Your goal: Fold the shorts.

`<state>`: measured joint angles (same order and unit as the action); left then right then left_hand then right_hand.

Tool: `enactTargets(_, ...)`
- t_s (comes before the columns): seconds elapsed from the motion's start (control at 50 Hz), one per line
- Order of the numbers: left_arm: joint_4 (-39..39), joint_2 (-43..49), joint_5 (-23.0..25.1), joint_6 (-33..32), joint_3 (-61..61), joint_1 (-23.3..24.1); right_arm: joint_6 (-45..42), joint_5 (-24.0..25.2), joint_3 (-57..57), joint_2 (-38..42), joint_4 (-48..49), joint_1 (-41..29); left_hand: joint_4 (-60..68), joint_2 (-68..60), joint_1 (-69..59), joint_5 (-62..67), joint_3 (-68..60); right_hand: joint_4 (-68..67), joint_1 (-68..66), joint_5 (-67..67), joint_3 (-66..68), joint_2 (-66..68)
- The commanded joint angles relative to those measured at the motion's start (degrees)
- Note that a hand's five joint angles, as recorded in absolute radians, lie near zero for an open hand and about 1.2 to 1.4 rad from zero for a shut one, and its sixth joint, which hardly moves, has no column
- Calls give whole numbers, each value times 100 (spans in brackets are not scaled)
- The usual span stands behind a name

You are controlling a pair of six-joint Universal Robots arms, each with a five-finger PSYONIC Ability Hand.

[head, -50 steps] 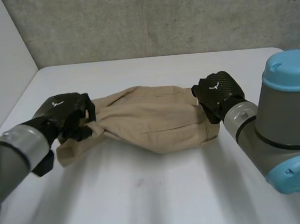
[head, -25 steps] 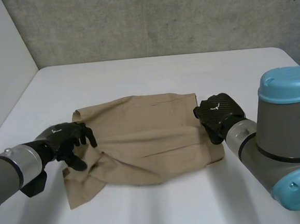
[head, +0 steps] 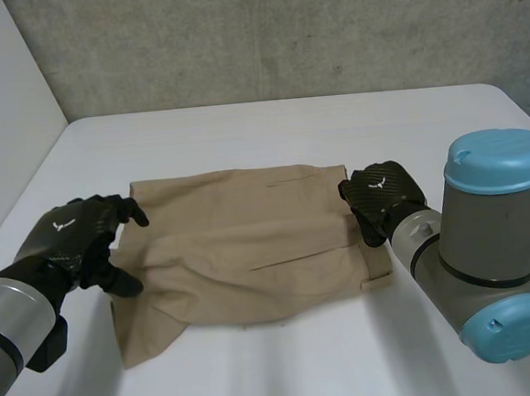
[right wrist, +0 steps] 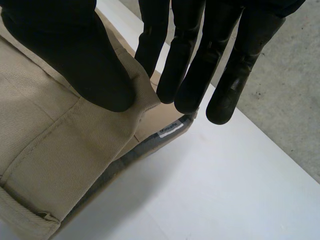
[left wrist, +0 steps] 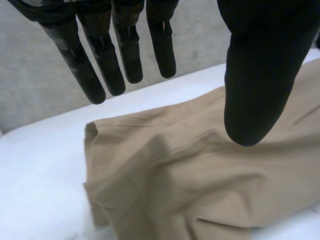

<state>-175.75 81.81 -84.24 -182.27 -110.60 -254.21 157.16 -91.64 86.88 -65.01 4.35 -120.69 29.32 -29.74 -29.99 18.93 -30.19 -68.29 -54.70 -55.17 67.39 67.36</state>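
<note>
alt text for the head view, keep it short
Tan shorts lie spread on a white table. The left hand is open over one end; the right hand pinches the other end.

Grey arms (head: pixel 484 245) with light-blue caps (head: pixel 500 156) carry a black weave-patterned left hand (head: pixel 70 233) and right hand (head: pixel 384 196), each white-marked.

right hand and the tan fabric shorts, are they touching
Touching. The right wrist view shows the right hand pinching the waistband edge of the tan fabric shorts between its thumb and fingers.
</note>
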Motion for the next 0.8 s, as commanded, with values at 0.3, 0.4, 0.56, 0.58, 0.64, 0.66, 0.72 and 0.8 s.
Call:
enactTargets(0.3, -803, 1811, -611, -151, 267, 3, 8, -3, 118, -82, -31, 28, 226, -184, -159, 265, -139, -1171, -2530, -1483, 1261, 1264)
enactTargets(0.4, -829, 2304, -620, -195, 425, -24, 8, -3, 118, -126, -31, 37, 1162, -1120, -1095, 1201, -1075, -1171, -2530, -1483, 1261, 1264)
enactTargets(0.56, -1242, 1788, -638, -248, 496, -68, -54, 6, 127, -275, -66, 72, 5068, -5026, -5001, 5107, -4981, -1171, -2530, -1483, 1261, 1264)
enactTargets(0.58, -1216, 1420, -612, -265, 461, -68, -54, 6, 127, -276, -66, 72, 5068, -5026, -5001, 5107, -4981, -1171, -2530, -1483, 1261, 1264)
enactTargets(0.64, -1181, 1030, -585, -266, 416, -50, -282, 23, 171, -582, -390, 81, 5068, -5026, -5001, 5107, -4981, -1171, -2530, -1483, 1261, 1264)
enactTargets(0.66, -1059, 438, -550, -274, 321, -24, -387, 32, 180, -670, -504, 81, 5068, -5026, -5001, 5107, -4981, -1171, -2530, -1483, 1261, 1264)
enactTargets(0.72, -813, -198, -506, -266, 232, 11, -905, 32, 250, -1048, -1040, 90, 5068, -5026, -5001, 5107, -4981, -1171, -2530, -1483, 1261, 1264)
enactTargets(0.8, -154, -1025, -296, -266, 74, 29, -1310, 67, 443, -1566, -1498, 90, 5068, -5026, -5001, 5107, -4981, -1171, -2530, -1483, 1261, 1264)
